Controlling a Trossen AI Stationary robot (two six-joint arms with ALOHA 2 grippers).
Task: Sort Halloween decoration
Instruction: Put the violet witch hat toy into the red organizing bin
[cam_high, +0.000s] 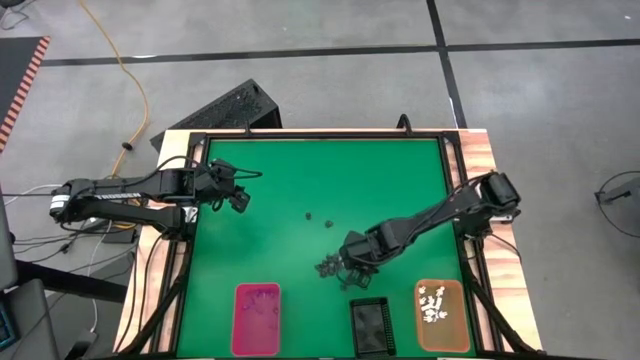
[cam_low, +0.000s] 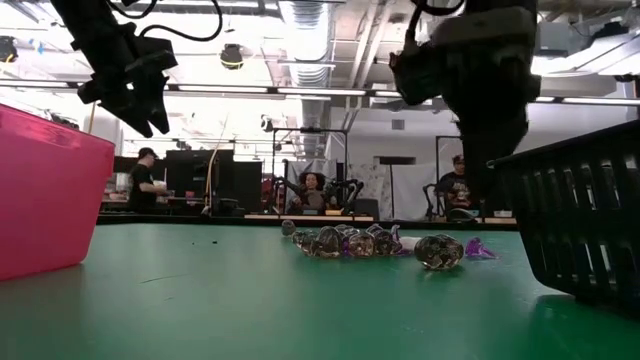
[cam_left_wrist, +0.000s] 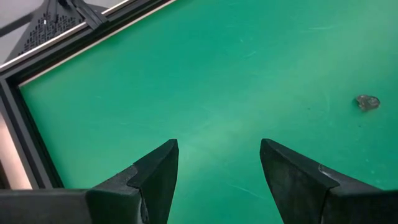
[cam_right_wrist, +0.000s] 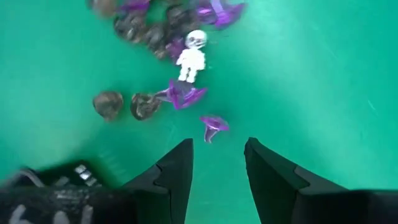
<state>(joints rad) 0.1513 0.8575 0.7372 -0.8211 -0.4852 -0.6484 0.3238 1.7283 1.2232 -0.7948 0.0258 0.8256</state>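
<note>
Looking from the near edge of the table, you have three trays in a row: a pink tray (cam_high: 256, 318) with a few purple bits inside, a black tray (cam_high: 372, 325), and an orange tray (cam_high: 442, 315) holding white trinkets (cam_high: 435, 305). Just beyond the black tray your right gripper (cam_high: 357, 277) hangs low over the green mat (cam_high: 300, 180), its fingers parted by a narrow gap and holding nothing. Directly ahead of those fingers in the right wrist view lies a small purple trinket (cam_right_wrist: 213, 125), with a white skeleton figure (cam_right_wrist: 190, 57), more purple pieces and several dark rounded ones in the main cluster (cam_high: 330, 264) just past it. From table height that cluster (cam_low: 375, 243) shows as a low heap of dark and purple pieces resting on the mat. Farther out, near mid-table, a couple of stray dark trinkets (cam_high: 318, 218) lie apart from the heap. Your left gripper (cam_high: 238, 196) waits above the mat toward the far left corner, fingers spread wide and empty, with one dark trinket (cam_left_wrist: 367, 102) lying well ahead of it.
</note>
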